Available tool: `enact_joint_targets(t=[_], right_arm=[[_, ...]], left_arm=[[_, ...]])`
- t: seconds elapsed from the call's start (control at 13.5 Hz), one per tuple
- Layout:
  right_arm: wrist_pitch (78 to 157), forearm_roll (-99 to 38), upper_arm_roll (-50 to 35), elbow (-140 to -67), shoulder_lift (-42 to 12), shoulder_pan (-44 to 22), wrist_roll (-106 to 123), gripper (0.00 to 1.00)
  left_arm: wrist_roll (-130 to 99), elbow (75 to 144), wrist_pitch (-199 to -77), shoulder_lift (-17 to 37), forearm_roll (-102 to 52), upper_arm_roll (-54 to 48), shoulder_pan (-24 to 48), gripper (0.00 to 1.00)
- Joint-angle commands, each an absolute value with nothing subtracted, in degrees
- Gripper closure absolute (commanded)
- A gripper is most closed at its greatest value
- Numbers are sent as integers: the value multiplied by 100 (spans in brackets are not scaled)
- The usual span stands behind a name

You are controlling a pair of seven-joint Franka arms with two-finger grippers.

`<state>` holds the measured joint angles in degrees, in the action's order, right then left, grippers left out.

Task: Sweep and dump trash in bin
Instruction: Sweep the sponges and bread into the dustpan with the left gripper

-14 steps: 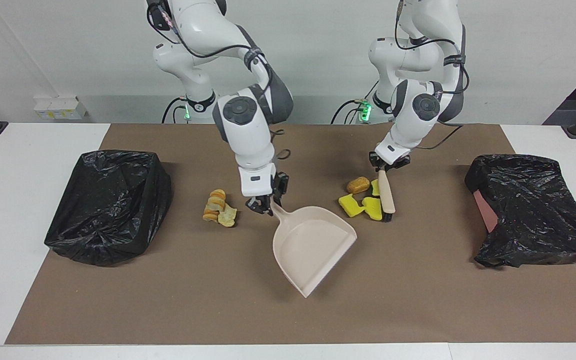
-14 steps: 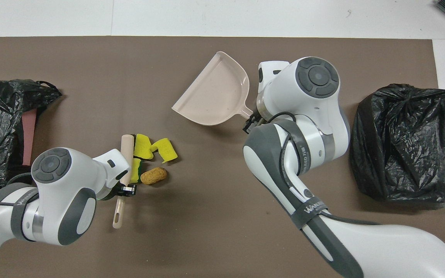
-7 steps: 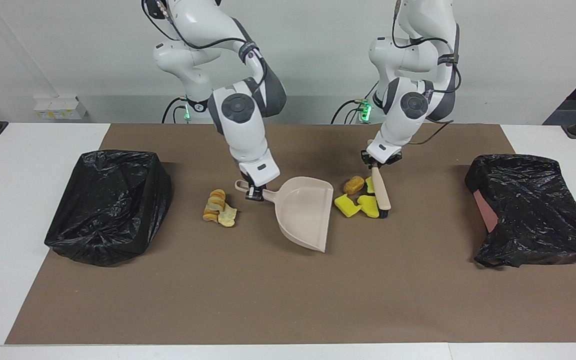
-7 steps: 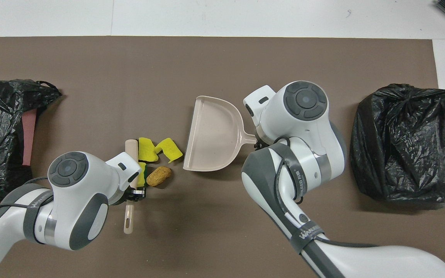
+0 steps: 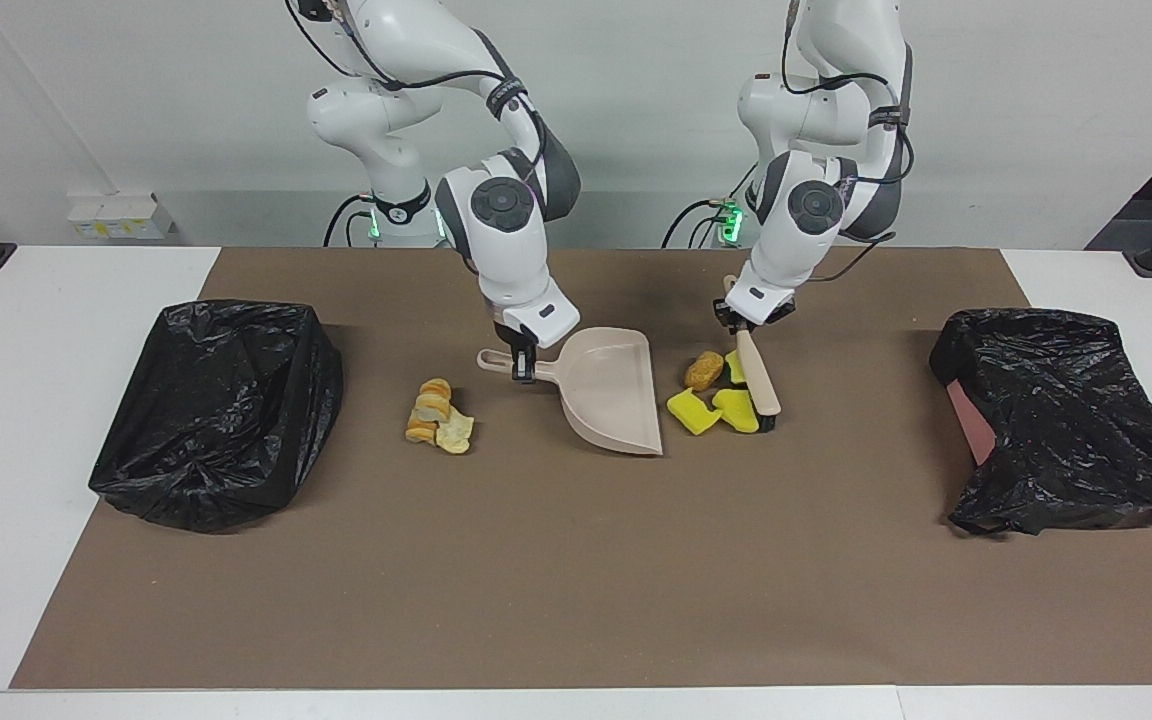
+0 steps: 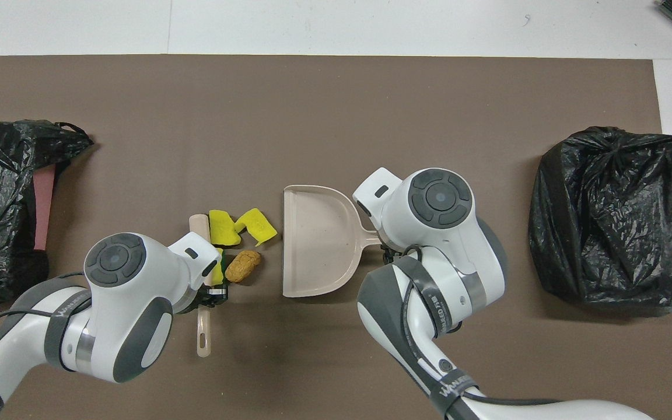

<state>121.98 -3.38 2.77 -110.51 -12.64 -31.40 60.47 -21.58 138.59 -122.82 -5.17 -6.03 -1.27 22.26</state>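
The right gripper (image 5: pixel 524 371), pinching the dustpan (image 5: pixel 612 398) handle, is setting its lip beside the sponge chunks (image 5: pixel 714 408) and bread-like lump (image 5: pixel 704 369) mid-table. The left gripper (image 5: pixel 742 325), clamped on the brush (image 5: pixel 759 378), is readying the sweep — next, push them in; the bread-like pieces (image 5: pixel 438 416) are waiting nearer the right arm's bin (image 5: pixel 221 410).

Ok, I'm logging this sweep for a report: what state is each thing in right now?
Dustpan: just above the mat, mouth facing the sponge pile, handle gripped.
Right tool: shut on the dustpan handle.
Brush: tilted, head down against the sponge chunks.
Left tool: shut on the brush handle.
Sponge chunks: loose, between brush and dustpan.
Golden-brown lump: loose beside them.
Bread pieces: unswept, piled.
Two bins: bag-lined.
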Motion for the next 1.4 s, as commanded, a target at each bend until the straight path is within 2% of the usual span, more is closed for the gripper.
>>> enact_joint_targets(t=[0.0,0.59,0.81,0.96,1.18,1.33], right_arm=[[12340,-290,255,-11206,-1221,-3243,5731,100],[12357,-290,264,-11206,-1239,-3313,5563,100],[12366,-290,255,-11206,-1239,-3313,5529,100],[12357,-281,255,-11206,-1230,-3322,5397,100],[12357,-290,255,-11206,-1230,-3322,5396,100],[12357,-290,255,-11206,-1230,-3322,5396,100]], left_arm=[[-2416,13869,-12243,-571,-808,-62,2539,100],[-2443,13580,-12778,-457,-1932,-62,3435,100],[-2487,13001,-12911,-115,-2240,-114,3726,100],[-2645,12903,-12911,-97,-2285,-184,3744,100],[-2646,12902,-12474,-158,-2206,-167,3692,100],[-2637,12902,-11921,-385,-2014,-149,3648,100]])
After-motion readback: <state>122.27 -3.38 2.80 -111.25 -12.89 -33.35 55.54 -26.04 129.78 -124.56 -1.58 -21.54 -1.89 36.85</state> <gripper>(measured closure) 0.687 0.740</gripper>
